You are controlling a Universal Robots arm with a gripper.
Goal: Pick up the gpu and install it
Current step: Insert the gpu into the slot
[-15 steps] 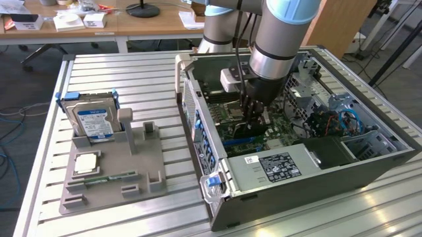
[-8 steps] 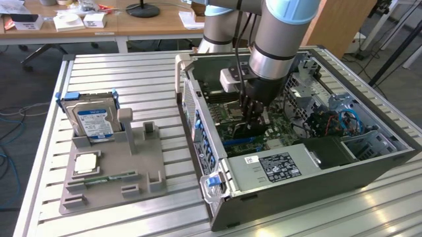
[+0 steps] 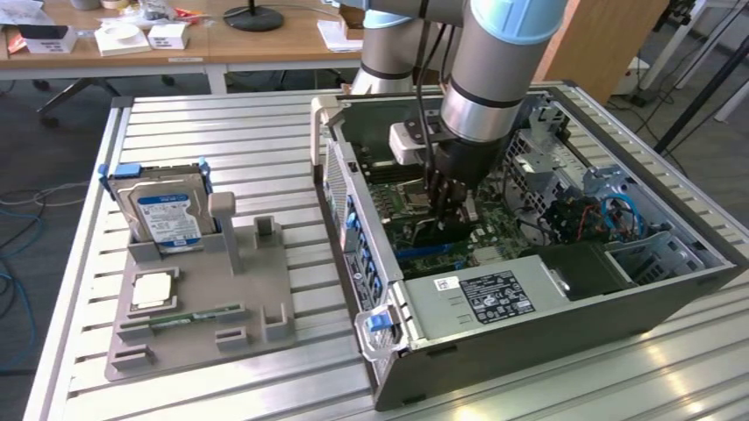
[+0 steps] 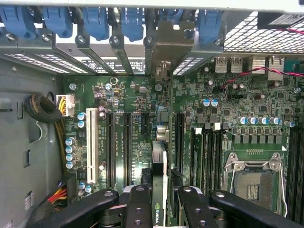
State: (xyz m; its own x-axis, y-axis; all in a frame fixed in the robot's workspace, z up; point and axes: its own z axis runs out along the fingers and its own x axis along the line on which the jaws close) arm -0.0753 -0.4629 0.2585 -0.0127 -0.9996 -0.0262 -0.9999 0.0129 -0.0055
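Black fingers (image 4: 138, 202) of the gripper (image 4: 161, 194) clamped on the gpu (image 4: 158, 161), held edge-on.
Reaching down inside the open computer case (image 3: 585, 338); gripping the card upright between the fingers, low over the motherboard (image 4: 228, 104); black expansion slots (image 4: 118, 147) to one side of the fingers, memory slots (image 4: 211, 152) to the other; silver plate (image 4: 166, 45) straight ahead of the fingertips at the rear openings, probably the card's end bracket, among the blue clips (image 4: 97, 21); judged to be the insertion step, seating not confirmed; seems to call for a lower edge parallel with the neighbouring slots, a bracket square in its opening, and straight, even downward pressure.
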